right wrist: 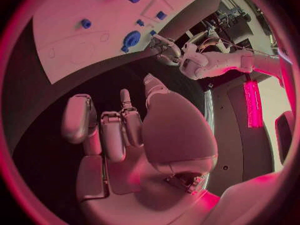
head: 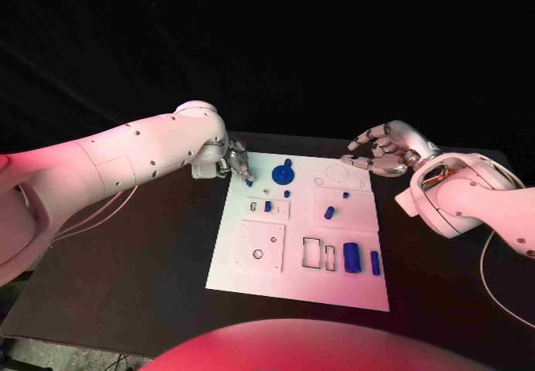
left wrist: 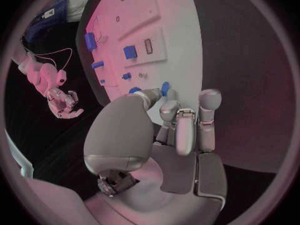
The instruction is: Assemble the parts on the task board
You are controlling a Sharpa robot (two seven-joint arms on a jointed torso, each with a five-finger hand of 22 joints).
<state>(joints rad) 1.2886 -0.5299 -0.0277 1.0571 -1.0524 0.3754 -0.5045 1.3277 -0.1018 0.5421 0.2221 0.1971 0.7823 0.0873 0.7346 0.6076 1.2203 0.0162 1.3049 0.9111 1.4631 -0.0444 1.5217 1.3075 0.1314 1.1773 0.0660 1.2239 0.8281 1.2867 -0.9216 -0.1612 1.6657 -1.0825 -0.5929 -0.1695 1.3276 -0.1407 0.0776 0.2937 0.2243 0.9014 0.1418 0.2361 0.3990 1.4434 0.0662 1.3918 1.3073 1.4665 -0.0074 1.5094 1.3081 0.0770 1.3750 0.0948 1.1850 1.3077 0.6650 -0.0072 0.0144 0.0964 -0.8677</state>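
The white task board (head: 257,272) lies in the middle of the black table. My left hand (head: 236,166) reaches down at its far left corner and pinches a small blue part (head: 250,182) between thumb and fingertip; the left wrist view shows this part (left wrist: 165,88) at the fingertips (left wrist: 170,99). A blue round part (head: 283,171) lies just beside that hand, also seen from the right wrist (right wrist: 131,37). My right hand (head: 385,151) hovers past the board's far right corner, fingers apart and loosely curled, holding nothing.
More blue parts sit on the board: a cylinder (head: 352,256) and a slim bar (head: 376,263) near the front right, a peg (head: 330,211) mid-board, and a small piece (head: 267,206) in a left recess. Rectangular cut-outs (head: 311,252) are beside the cylinder.
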